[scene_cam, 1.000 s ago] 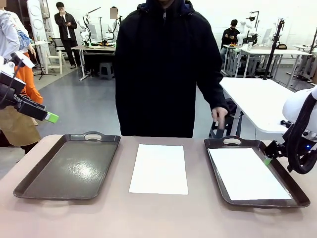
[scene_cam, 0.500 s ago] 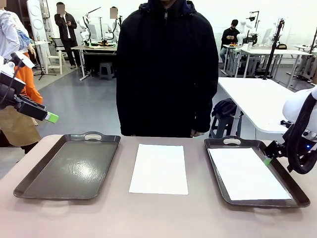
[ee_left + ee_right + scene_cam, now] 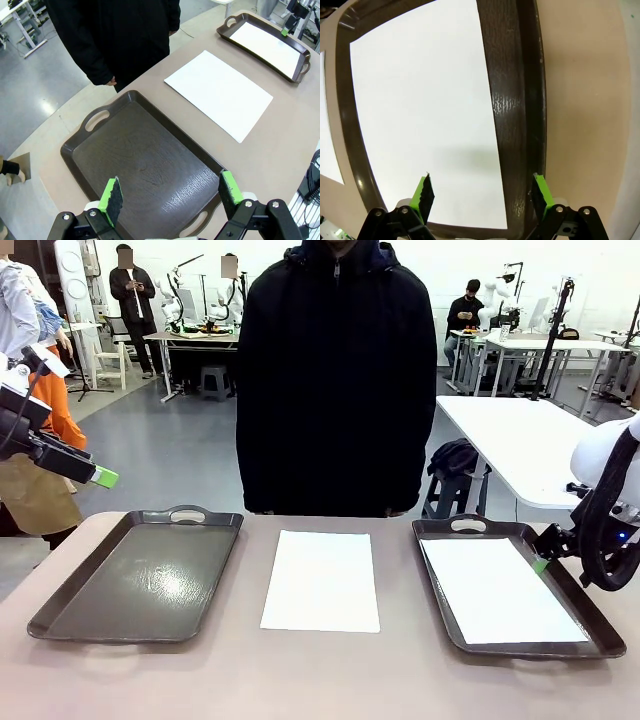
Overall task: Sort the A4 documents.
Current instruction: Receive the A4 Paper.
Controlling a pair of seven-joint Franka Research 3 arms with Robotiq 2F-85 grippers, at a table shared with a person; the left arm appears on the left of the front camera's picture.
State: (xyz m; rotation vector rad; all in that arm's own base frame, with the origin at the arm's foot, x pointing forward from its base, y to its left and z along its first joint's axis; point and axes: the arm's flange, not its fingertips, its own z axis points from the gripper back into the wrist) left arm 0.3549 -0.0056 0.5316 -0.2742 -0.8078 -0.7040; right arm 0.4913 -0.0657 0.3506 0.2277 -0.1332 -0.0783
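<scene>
Bright, even overhead light glares off the left tray (image 3: 140,580); wrist views bend at edges.

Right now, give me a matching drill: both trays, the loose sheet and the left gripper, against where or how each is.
1 left tray
2 right tray
3 loose sheet
4 left gripper

A open, raised off the table
B holds a white sheet
C flat on the table between the trays
D no sheet in it

Pairs: 1-D, 2-B, 3-C, 4-A
</scene>
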